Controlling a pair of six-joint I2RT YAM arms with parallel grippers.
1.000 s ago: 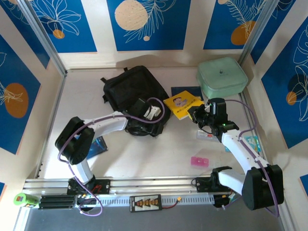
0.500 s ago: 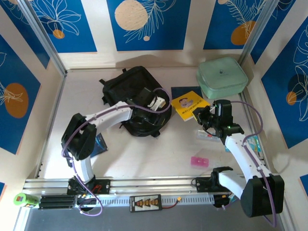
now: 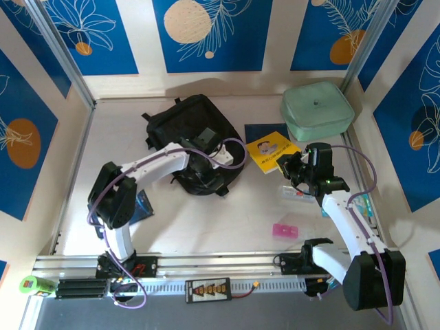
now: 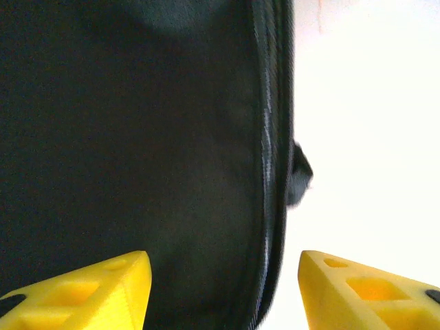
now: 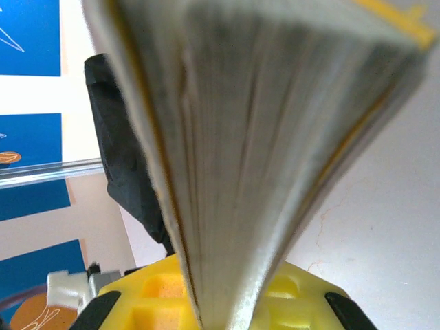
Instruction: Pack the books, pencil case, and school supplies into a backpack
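While your right claw [image 3: 291, 166] is clamped on the page edge of the yellow paperback [image 3: 270, 150], enter the step as: first book gripped, bag being opened.

Item 1, yellow paperback: right of the backpack [image 3: 185, 130], partly overlapping the navy book [image 3: 265, 128]. You cannot tell whether it is clear of the counter [image 3: 206, 220].

Item 2, left claw [image 3: 198, 167]: fingers [image 4: 110, 289] partly open, one on each side of the backpack's seamed edge, gripping nothing.

Item 3, backpack: far centre-left of the counter, lying flat. No open mouth can be made out.

Item 4, items not packed: pink block [image 3: 284, 230], clear packet [image 3: 295, 194] and teal piece [image 3: 361, 204] on the right side, blue book [image 3: 141, 207] beside the left arm.

Next move, as a judgement: you likely need the left claw to pinch that edge and lift it so a gap opens. Only then should the right arm carry the paperback across and slide it in spine or edge first.
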